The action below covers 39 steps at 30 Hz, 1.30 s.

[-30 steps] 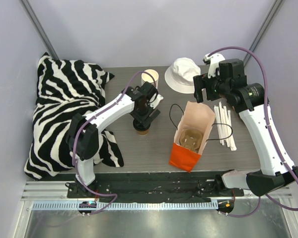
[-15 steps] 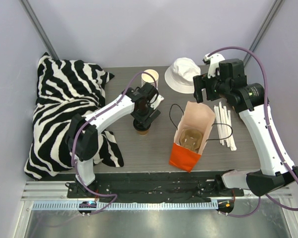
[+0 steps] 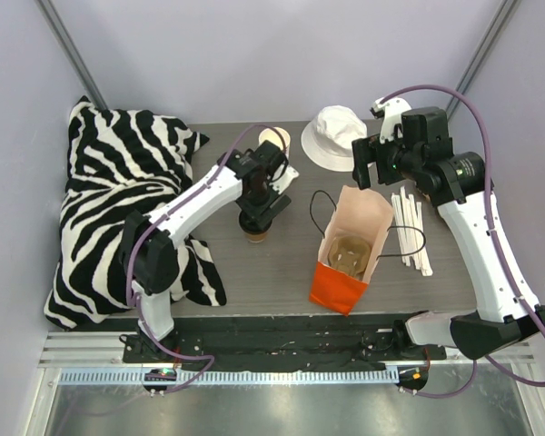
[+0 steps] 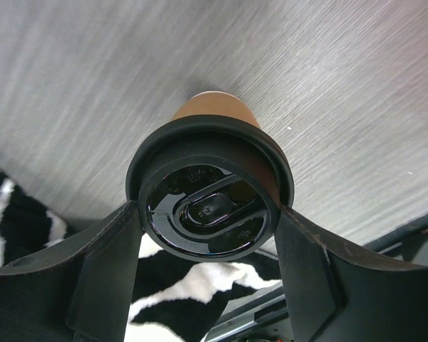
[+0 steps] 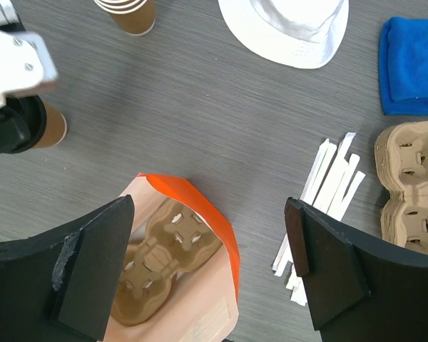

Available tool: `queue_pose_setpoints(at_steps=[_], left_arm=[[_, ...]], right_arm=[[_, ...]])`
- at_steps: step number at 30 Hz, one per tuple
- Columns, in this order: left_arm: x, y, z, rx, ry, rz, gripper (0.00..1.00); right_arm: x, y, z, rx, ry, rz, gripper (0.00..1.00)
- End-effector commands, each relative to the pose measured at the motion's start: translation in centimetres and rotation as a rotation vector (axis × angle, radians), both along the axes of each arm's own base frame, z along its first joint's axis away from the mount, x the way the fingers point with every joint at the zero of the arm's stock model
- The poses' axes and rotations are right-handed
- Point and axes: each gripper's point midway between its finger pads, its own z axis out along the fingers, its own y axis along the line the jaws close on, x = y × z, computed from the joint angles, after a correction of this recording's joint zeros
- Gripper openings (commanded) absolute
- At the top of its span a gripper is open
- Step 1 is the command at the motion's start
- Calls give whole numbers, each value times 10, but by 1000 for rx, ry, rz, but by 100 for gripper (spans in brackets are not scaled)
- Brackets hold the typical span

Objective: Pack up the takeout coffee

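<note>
Nudged back, left fingers (image 4: pixel 100 278) grip takeout coffee (image 4: pixel 210 214) over grey table (image 4: pixel 321 71); right fingers (image 5: pixel 85 278) spread.

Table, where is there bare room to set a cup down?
Free: the strip between the coffee and the bag, and the near edge from the pillow to the bag. Crowded: straws right of the bag, hat and cup stack behind.

Dark grey wood-grain tabletop (image 3: pixel 254 272). Plain pale lavender panels box it in: back wall (image 3: pixel 272 54), left wall (image 3: pixel 18 182), right wall (image 3: pixel 538 163). Grey metal posts slant up at far-left corner (image 3: pixel 66 44) and far-right corner (image 3: pixel 481 50). Black rail (image 3: pixel 282 341) along near edge, slotted aluminium strip (image 3: pixel 227 375) below it, then dull grey metal sheet (image 3: pixel 282 411). Light even, shadows soft.
</note>
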Motion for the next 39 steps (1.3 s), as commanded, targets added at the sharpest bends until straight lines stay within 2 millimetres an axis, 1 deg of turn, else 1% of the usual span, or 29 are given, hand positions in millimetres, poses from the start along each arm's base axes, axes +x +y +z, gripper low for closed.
queue_pose_setpoints(at_steps=[1, 2, 4, 5, 8, 9, 10, 13, 15, 17, 19, 21, 22, 24, 25, 26, 27, 28, 29, 30, 31, 32, 33, 34, 35, 36, 37, 38, 39], left_arm=[[3, 0, 66, -113, -77, -22, 42], [8, 2, 78, -131, -101, -9, 41], [5, 0, 90, -177, -94, -4, 40], [6, -1, 102, -218, -103, -3, 40], [5, -2, 119, -289, -104, 20, 40], [2, 0, 126, -304, -108, 22, 40], [1, 0, 130, -320, -111, 32, 40], [-2, 3, 143, -373, -117, 54, 40], [0, 6, 152, -409, -124, 74, 40], [3, 10, 166, -442, -150, 92, 41], [2, 10, 175, -474, -152, 92, 41], [5, 12, 193, -514, -182, 93, 41], [2, 10, 208, -550, -201, 77, 40], [-1, 7, 225, -592, -224, 49, 40], [-7, 1, 244, -644, -247, 8, 40], [-11, -1, 252, -668, -251, -13, 39], [-13, -3, 260, -686, -265, -40, 39], [-17, -7, 276, -727, -286, -74, 38], [-17, -10, 279, -734, -290, -86, 38], [-18, -12, 284, -746, -300, -102, 37], [-21, -15, 294, -767, -316, -124, 37], [-21, -20, 297, -783, -315, -137, 37], [-23, -24, 302, -805, -309, -137, 35], [-28, -31, 309, -829, -311, -161, 35], [-32, -37, 315, -850, -319, -189, 34], [-36, -44, 318, -876, -299, -186, 34], [-46, -53, 327, -902, -302, -215, 33], [-49, -59, 334, -923, -315, -234, 33], [-53, -63, 338, -935, -320, -249, 32]], right_arm=[[-1, 2, 10, 7, -16, 22, 95], [-4, 1, 6, -1, 0, 26, 95], [-7, 1, 1, -15, 16, 46, 95], [-11, 1, -3, -22, 36, 57, 95], [-16, 5, -13, -35, 86, 108, 92], [-17, 7, -15, -38, 101, 128, 89], [-18, 13, -19, -29, 124, 162, 88], [-22, 16, -19, -46, 149, 220, 84], [-22, 13, -29, -89, 193, 240, 81], [-23, 9, -36, -124, 230, 250, 79], [-23, 6, -40, -148, 248, 257, 76], [-25, 4, -41, -158, 261, 257, 75], [-26, 4, -41, -162, 261, 259, 74], [-27, 0, -43, -177, 266, 251, 71], [-28, -1, -43, -180, 265, 252, 69], [-27, -1, -46, -185, 274, 256, 66], [-28, 0, -47, -185, 279, 257, 61], [-27, 0, -49, -183, 284, 259, 58], [-26, 1, -49, -181, 286, 259, 52], [-25, 2, -49, -176, 289, 260, 48], [-24, 3, -51, -174, 298, 256, 44], [-22, 4, -49, -167, 291, 252, 35], [-20, 5, -49, -163, 288, 249, 31], [-19, 5, -48, -161, 283, 245, 27], [-17, 6, -46, -155, 275, 241, 19], [-16, 7, -45, -152, 273, 242, 14], [-16, 9, -46, -144, 278, 246, 9], [-15, 10, -44, -137, 276, 243, 1], [-15, 11, -44, -129, 275, 243, 1]])
